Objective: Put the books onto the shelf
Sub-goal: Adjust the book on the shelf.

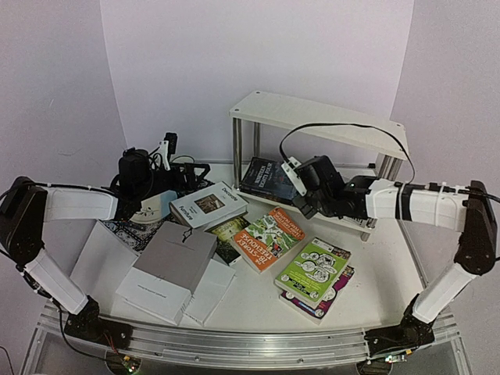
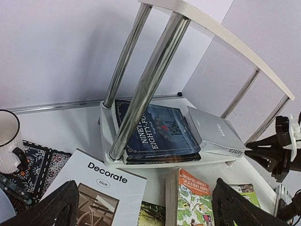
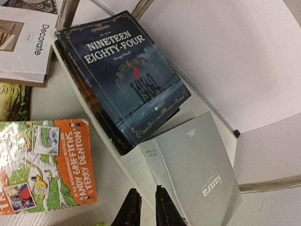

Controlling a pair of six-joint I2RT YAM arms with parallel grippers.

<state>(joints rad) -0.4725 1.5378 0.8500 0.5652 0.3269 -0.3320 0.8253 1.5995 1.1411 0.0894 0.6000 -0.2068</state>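
Observation:
The shelf (image 1: 312,109) stands at the back right. On its lower board (image 2: 108,136) a dark blue book (image 3: 122,75) lies flat on another dark one, and a grey book (image 3: 197,174) rests beside it. My right gripper (image 3: 148,209) hovers at the grey book's near corner, its fingers a narrow gap apart with nothing between them. Spread wide, my left gripper (image 2: 146,212) hangs over the white "Decorate" book (image 2: 99,188) and the orange book (image 2: 193,197). Lime green book (image 1: 312,269) lies on a magenta one (image 1: 332,293).
A large grey book (image 1: 176,254) sits on white ones (image 1: 207,293) at front left, and a dark green book (image 1: 226,234) lies between it and the orange book. A white mug (image 2: 7,141) stands on a patterned placemat (image 2: 37,160). Shiny shelf legs (image 2: 150,80) rise close ahead of my left gripper.

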